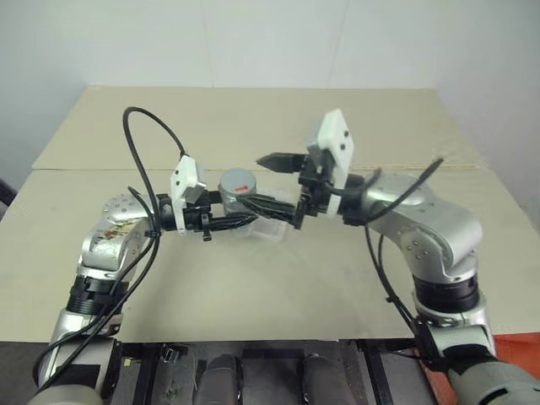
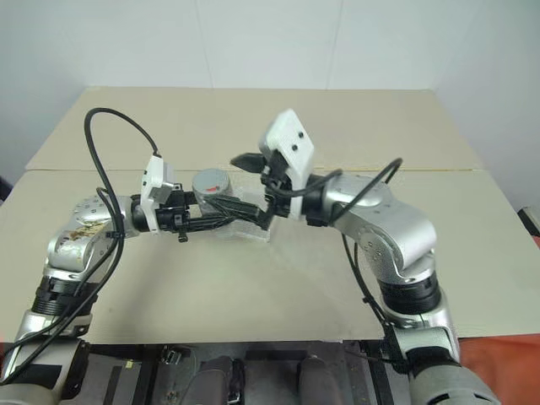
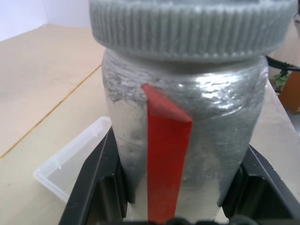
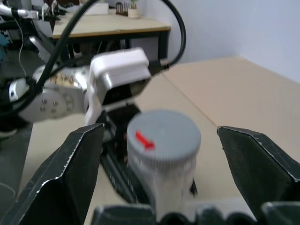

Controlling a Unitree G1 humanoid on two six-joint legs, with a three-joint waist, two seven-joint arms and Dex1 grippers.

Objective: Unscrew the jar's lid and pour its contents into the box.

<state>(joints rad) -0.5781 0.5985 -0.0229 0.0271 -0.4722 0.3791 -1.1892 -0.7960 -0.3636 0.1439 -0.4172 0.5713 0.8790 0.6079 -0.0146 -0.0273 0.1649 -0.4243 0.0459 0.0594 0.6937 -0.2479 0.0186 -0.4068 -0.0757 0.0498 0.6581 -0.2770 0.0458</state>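
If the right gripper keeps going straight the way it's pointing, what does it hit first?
Probably the lid on the jar: it sits centred between the right gripper's open jaws. The left gripper, shut on the jar, lies just beyond.

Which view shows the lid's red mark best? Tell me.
The right wrist view: the lid faces it, red mark plainly on top. Both eye views show the mark small from above; the left wrist view shows the lid's ribbed edge.
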